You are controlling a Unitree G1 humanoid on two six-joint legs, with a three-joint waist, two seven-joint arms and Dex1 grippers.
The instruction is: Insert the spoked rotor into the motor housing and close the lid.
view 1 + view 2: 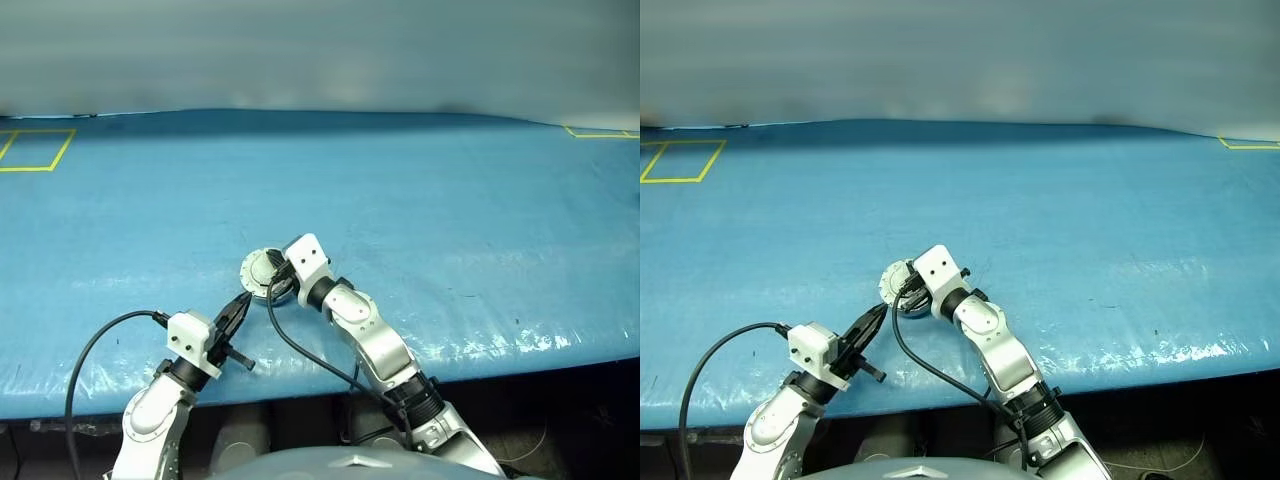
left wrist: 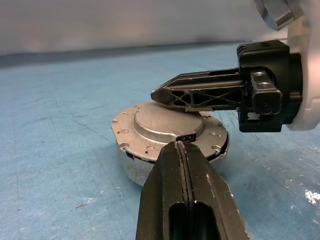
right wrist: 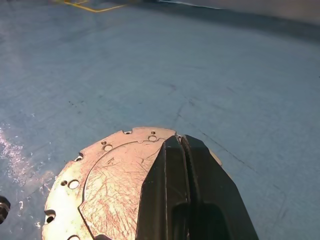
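Near the counter's (image 1: 450, 200) front edge, the lid (image 2: 150, 131) is seen lying down on the motor housing (image 2: 131, 167). Right hand (image 2: 157, 95), closed and empty, is laid across its top; left hand (image 2: 181, 147), closed too, is held just short, nearer side.

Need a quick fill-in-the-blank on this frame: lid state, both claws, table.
1. The lid lies ____ on the motor housing, plain outer face up.
2. The right claw is above the ____.
3. The left claw has its fingers ____.
4. The table cover is ____ in colour.

Missing words: closed; lid; shut; blue
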